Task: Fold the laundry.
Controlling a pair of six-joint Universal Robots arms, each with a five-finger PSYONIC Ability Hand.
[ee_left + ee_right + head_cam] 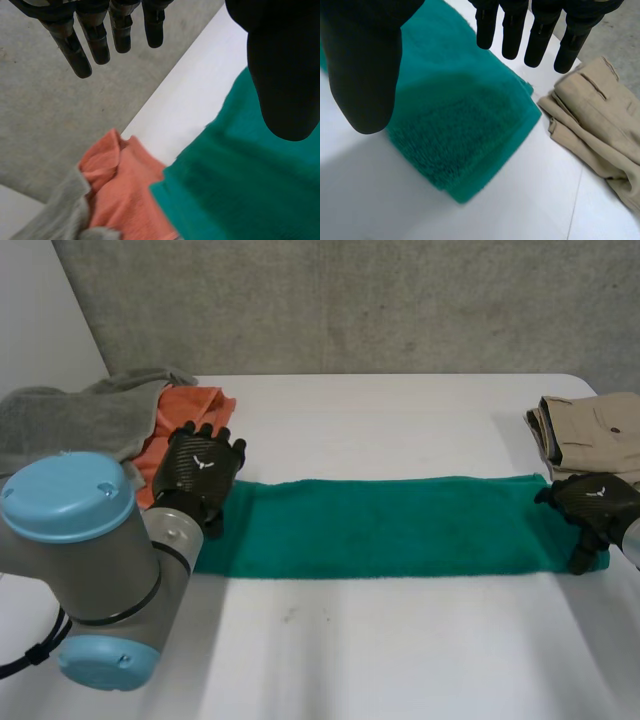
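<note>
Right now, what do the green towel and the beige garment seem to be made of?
Green towel: likely cotton terry, matte; its surface shows a fuzzy pile. Beige garment: seemingly smooth woven cloth, perhaps cotton twill; flat seams and a stitched slit show.

One white table [400, 660] carries four pieces of laundry, namely one green towel [390, 525], one orange cloth [190, 410], one grey cloth [70, 420] and one beige garment [592, 428], beside two hands, the left hand [203, 468] and the right hand [597, 504].

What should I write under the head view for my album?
The left hand and right hand, both open, at opposite ends of the long green towel.
</note>
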